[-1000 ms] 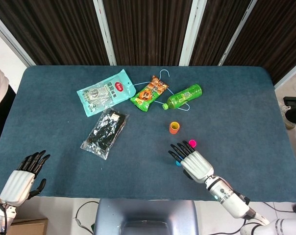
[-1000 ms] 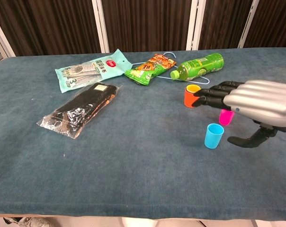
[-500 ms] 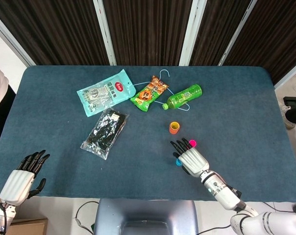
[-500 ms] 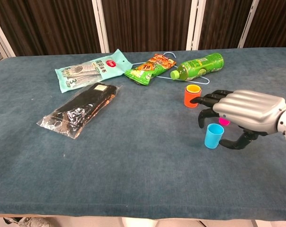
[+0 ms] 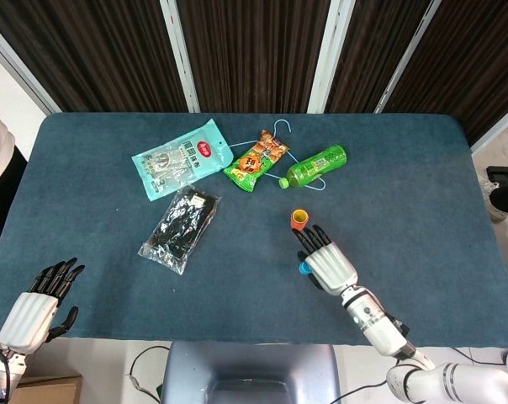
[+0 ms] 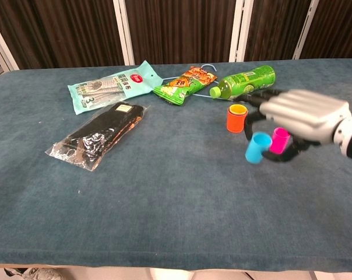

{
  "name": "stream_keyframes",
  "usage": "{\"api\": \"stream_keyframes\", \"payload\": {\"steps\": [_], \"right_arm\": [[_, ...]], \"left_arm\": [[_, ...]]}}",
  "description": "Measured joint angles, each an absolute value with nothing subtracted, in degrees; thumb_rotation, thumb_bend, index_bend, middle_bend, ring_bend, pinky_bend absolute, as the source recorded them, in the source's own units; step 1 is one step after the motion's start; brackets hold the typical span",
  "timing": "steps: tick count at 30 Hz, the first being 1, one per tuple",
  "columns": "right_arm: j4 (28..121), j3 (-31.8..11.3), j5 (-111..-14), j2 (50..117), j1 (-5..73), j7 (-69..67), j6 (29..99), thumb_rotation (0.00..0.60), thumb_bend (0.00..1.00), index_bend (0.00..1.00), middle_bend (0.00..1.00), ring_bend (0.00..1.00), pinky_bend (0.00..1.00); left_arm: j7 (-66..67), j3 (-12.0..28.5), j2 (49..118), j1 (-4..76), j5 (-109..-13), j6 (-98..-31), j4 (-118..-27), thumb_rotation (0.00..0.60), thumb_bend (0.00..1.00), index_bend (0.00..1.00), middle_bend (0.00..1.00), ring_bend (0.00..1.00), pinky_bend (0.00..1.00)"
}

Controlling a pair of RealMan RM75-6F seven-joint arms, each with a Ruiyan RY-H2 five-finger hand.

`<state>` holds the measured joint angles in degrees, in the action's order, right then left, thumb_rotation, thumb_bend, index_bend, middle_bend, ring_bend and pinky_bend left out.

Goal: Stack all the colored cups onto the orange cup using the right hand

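A: So where was the right hand [image 6: 301, 119] at that moment?

B: Out over the blue table [image 6: 164, 192], palm down, with its fingers curled around the blue cup [image 6: 257, 147]. The cup was tilted and looked clear of the cloth in the chest view, pinched between the thumb underneath and the fingers above.

A: And the other cups?

B: The pink cup [image 6: 279, 140] sat just beside the blue one, under the palm of that hand; I couldn't tell whether the hand touched it. The orange cup [image 6: 236, 118] stood upright just beyond the fingertips, to their left, apart from the blue cup. From the head view only a sliver of blue [image 5: 304, 268] showed at the hand's [image 5: 328, 263] left edge, and the orange cup [image 5: 299, 220] lay right ahead of the fingers.

A: What lay farther out?

B: Past the orange cup, a green bottle [image 6: 244, 81] on its side across a wire hanger [image 5: 281, 130], then a snack bag [image 6: 183, 84], a teal packet [image 6: 109, 86] and a black packet [image 6: 98, 135] well off to the hand's left.

A: The left hand?

B: Down at the near left corner, the left hand [image 5: 42, 305] held nothing, fingers spread
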<state>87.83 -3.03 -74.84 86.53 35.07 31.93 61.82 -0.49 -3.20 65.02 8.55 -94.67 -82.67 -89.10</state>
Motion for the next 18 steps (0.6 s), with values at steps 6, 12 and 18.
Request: {"api": "stream_keyframes", "payload": {"steps": [6, 12, 18], "right_arm": [[86.39, -11.46, -71.72, 87.61, 36.85, 30.4, 64.22, 0.6, 0.47, 0.65, 0.09, 0.0, 0.01], [78.02, -17.55, -63.31, 91.99, 41.16, 32.64, 63.12, 0.6, 0.47, 0.65, 0.11, 0.0, 0.01], [69.92, -18.27, -59.71, 97.79, 44.45, 34.46, 60.83, 0.6, 0.47, 0.66, 0.11, 0.0, 0.01]], "left_arm": [[0.19, -3.15, 65.28, 8.65, -94.44, -82.29, -89.11, 0.6, 0.47, 0.0, 0.0, 0.0, 0.12], [1.08, -3.13, 65.68, 8.83, -94.3, -81.78, -89.14, 0.6, 0.47, 0.0, 0.0, 0.0, 0.12], [0.98, -2.84, 65.67, 8.98, -93.62, -81.45, -89.07, 0.6, 0.47, 0.0, 0.0, 0.0, 0.12]]}}
